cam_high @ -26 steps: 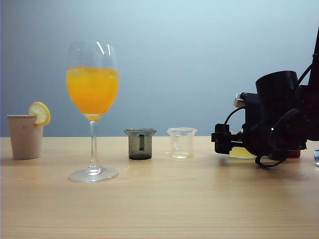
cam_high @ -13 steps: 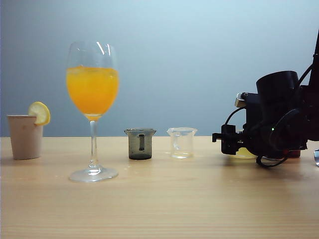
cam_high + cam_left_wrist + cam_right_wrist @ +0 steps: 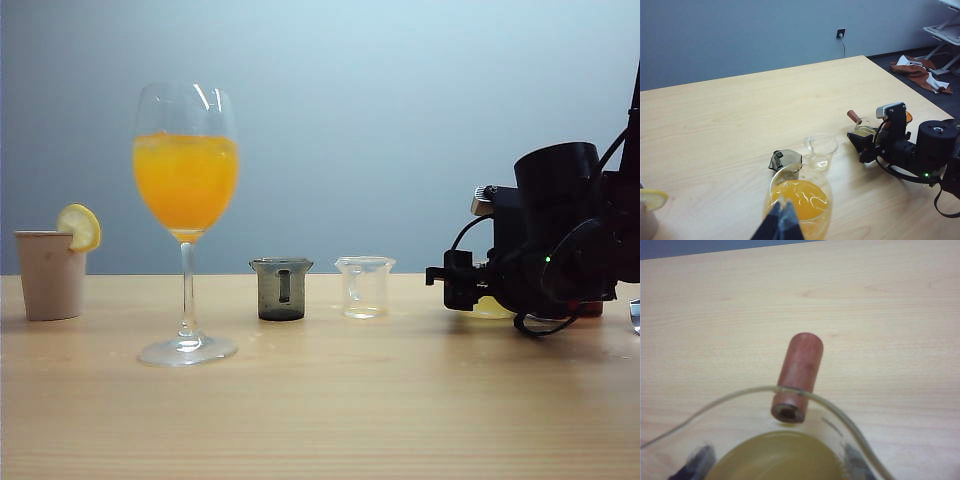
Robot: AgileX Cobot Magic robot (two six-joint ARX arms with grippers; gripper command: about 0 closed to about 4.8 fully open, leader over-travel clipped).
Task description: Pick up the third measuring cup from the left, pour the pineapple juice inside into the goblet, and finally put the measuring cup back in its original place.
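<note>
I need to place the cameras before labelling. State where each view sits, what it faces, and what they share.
Exterior view: table height, side-on to the goblet and cup row; right gripper enters from the right.
Left wrist view: high, looking down past the shut left gripper over the goblet.
Right wrist view: close above the third measuring cup with pineapple juice; fingers flank it.
Shared: all three show that cup.
</note>
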